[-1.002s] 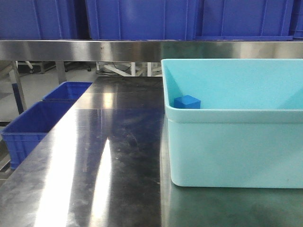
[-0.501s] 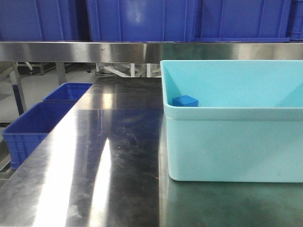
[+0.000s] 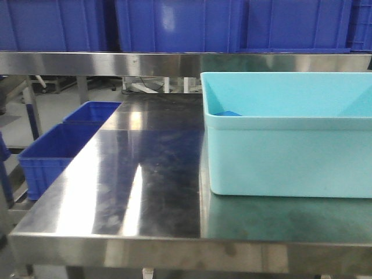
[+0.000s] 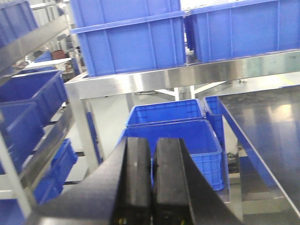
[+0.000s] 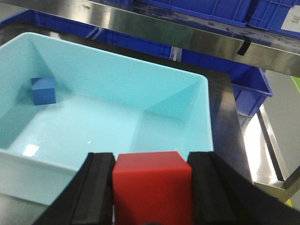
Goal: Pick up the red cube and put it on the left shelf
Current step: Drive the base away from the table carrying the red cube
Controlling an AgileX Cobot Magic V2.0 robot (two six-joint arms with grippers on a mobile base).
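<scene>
Red cube (image 5: pixel 152 185) tight within right gripper (image 5: pixel 152 197)

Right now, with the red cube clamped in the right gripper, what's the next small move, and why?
Probably carry the red cube leftward, away from the cyan tub, keeping the right gripper shut. The cube sits squarely in its grip above the tub's near rim, only the blue cube lies inside, and the left shelf stands off to the left.
</scene>
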